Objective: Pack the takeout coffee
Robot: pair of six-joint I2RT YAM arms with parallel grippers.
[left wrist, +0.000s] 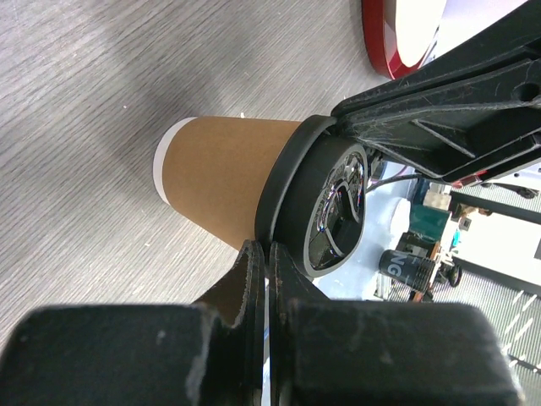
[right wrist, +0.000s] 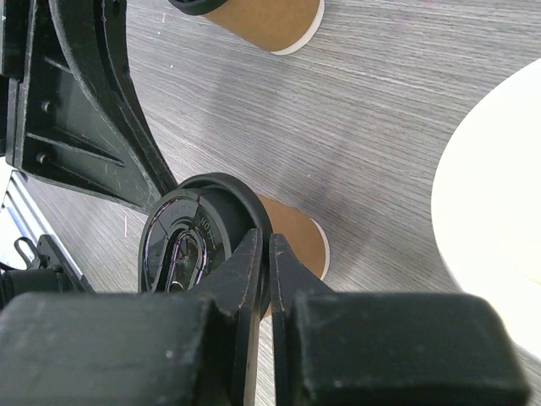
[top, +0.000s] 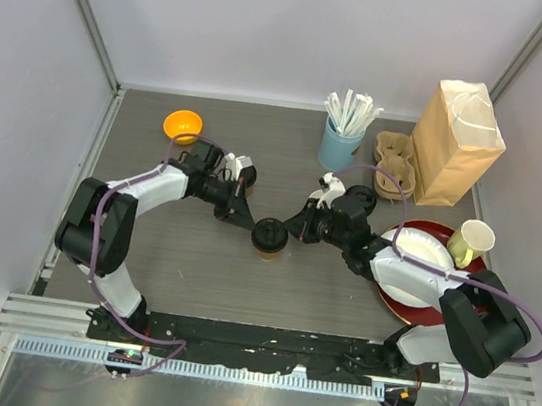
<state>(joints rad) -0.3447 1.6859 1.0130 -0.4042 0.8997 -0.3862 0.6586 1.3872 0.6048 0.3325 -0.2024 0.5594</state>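
Top view: blue cup point(top: 338, 148) of straws point(top: 353, 109) by the far edge. The coffee cup point(top: 269, 235) sits mid-worktop, contents hidden, between left gripper point(top: 251, 222) and right gripper point(top: 290, 229).

Left wrist: jaws squeezed together, tips on the lid point(left wrist: 325, 203) rim.

Right wrist: same deal. A second cup point(right wrist: 254, 17) is cut off up top.

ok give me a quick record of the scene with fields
cup in work: kraft cup, black lid on, upright mid-table
left hand: fingers together, tips at the lid's rim
right hand: same, on the opposite side
second cup: stands further back on the table
carrier: no cups in it, beside paper bag
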